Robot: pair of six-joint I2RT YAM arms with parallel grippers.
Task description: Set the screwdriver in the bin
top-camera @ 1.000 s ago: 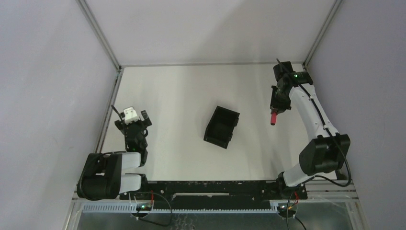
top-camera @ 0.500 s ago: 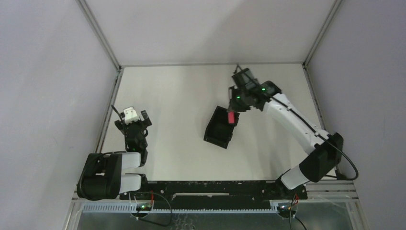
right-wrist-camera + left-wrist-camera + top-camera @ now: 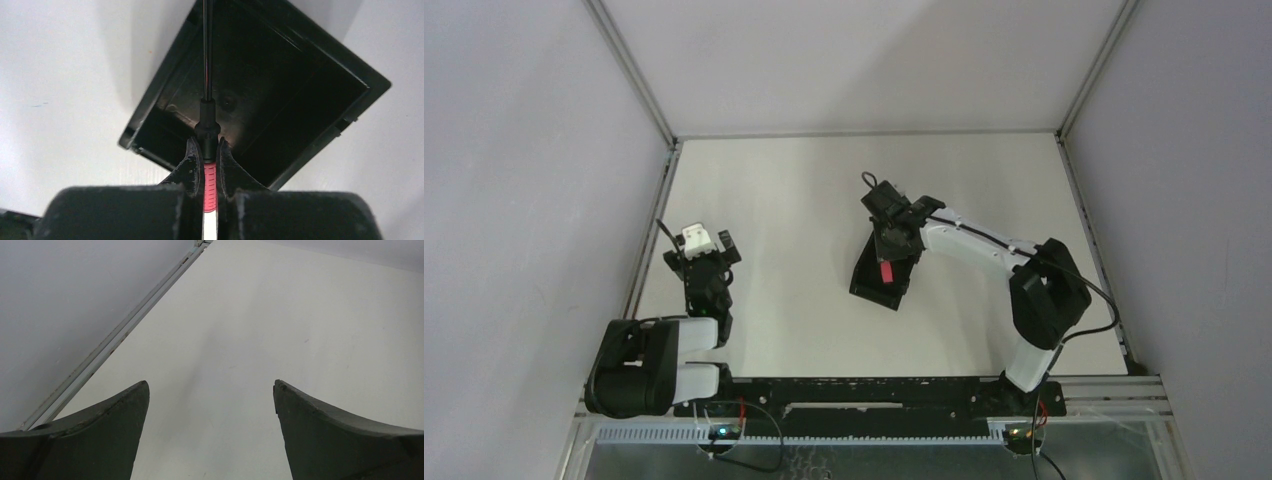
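Note:
The bin (image 3: 870, 277) is a black open box in the middle of the table; it fills the right wrist view (image 3: 320, 105). My right gripper (image 3: 890, 250) hangs over the bin's inside, shut on the screwdriver (image 3: 886, 272). In the right wrist view the gripper (image 3: 207, 144) clamps the red handle (image 3: 210, 186), and the thin dark shaft (image 3: 207, 50) points out over the bin's floor. My left gripper (image 3: 707, 262) rests at the left near its base; its fingers (image 3: 110, 435) stand wide apart over bare table, holding nothing.
The table (image 3: 784, 190) is white, closed in by grey walls with a metal rail (image 3: 100, 355) along the left edge. The right arm (image 3: 984, 245) reaches across from the right base to the bin.

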